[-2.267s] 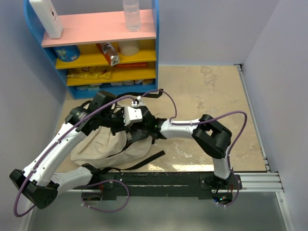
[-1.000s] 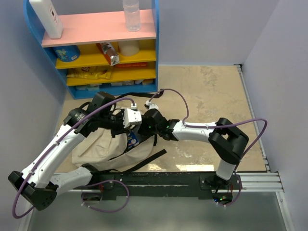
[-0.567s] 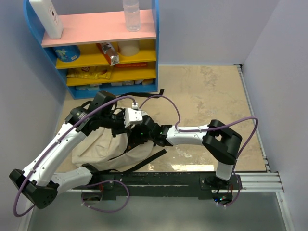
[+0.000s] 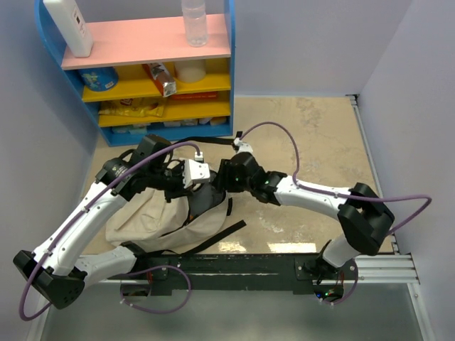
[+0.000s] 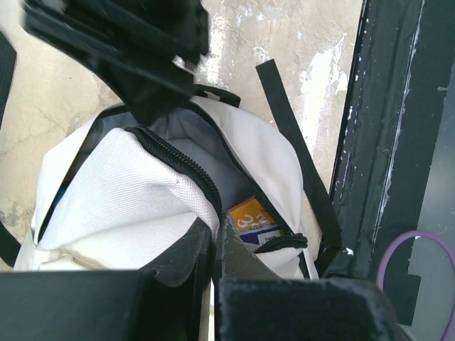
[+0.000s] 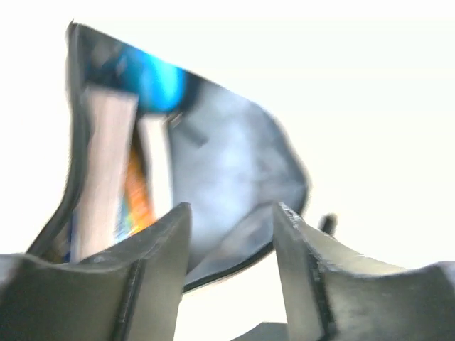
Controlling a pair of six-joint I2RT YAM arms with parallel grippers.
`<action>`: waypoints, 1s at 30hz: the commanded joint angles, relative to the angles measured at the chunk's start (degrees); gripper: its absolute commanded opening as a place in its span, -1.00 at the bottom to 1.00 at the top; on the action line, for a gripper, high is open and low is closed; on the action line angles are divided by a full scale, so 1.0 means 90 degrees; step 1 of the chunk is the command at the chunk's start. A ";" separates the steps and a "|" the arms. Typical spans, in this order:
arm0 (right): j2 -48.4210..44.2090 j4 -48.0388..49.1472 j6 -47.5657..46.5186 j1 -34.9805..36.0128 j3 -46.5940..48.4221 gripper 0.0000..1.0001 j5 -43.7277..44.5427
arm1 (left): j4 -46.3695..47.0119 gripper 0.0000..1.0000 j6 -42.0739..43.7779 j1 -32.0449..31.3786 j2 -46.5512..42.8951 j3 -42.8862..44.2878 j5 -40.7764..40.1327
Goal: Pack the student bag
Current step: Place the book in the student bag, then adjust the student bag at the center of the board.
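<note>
Right wrist: right gripper (image 6: 231, 245) has its fingers spread with nothing between them; the mouth of the student bag (image 6: 227, 156) shows through the gap. The frame is blurred and blown out white around the bag. The dark rim runs from 11 o'clock round to 3 o'clock, with grey lining at centre, a blue patch at 11 and an orange streak at 8; can't tell what those two are. Left wrist: left gripper (image 5: 215, 245) sits at 6 o'clock, fingers pressed together on the near lip of the cream front panel, and the mouth gapes. The zipper (image 5: 178, 167) edge curves from 10 o'clock in to centre, grey lining behind it. An orange-and-blue book (image 5: 250, 219) stands inside at 5 o'clock against the near-right wall, only a corner showing. The grey pocket above centre is the open room. The right gripper is a blurred black mass at 11 o'clock by the far rim; can't tell whether it touches. A black strap (image 5: 284, 128) runs from 1 to 4 o'clock down the bag's side, and the black rail (image 5: 398, 142) is just beyond at 3 o'clock. Top: the bag lies at 8 o'clock on the table (image 4: 313, 142), just behind the rail and near the left wall. Both grippers meet at its right end. The blue shelf unit (image 4: 142, 71) stands at 11 o'clock, near the left arm (image 4: 92, 213). The right arm (image 4: 313, 195) reaches from 5 o'clock to centre. Bare beige tabletop shows from 12 to 4 o'clock.
</note>
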 commanded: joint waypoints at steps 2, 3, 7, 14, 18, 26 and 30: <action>0.0265 -0.0408 -0.1585 -0.0271 0.0420 0.16 0.0667 | 0.0452 -1.00 0.0073 -0.0040 -0.0158 0.0176 0.0573; 0.0595 -0.0398 -0.1925 -0.0290 0.0548 0.17 0.0405 | 0.0442 -1.00 0.0073 -0.0040 -0.0158 0.0195 0.0573; 0.1164 -0.0145 -0.2709 -0.0319 0.1076 0.22 0.0130 | 0.0355 -1.00 0.0083 -0.0040 -0.0168 0.0244 0.0563; 0.1536 0.0480 -0.3520 -0.0495 0.1525 0.23 -0.0163 | 0.0345 -1.00 0.0102 -0.0040 -0.0226 0.0176 0.0563; 0.1965 0.0774 -0.3648 -0.0564 0.1730 0.16 -0.0651 | 0.0354 -1.00 0.0102 -0.0040 -0.0236 0.0176 0.0573; 0.2698 0.1399 -0.3189 -0.0788 0.1819 -0.49 -0.1209 | 0.0335 -1.00 0.0112 -0.0040 -0.0246 0.0166 0.0582; 0.2543 0.1243 -0.2761 -0.1080 0.1692 -1.00 -0.0819 | 0.0345 -1.00 0.0161 -0.0050 -0.0246 0.0127 0.0573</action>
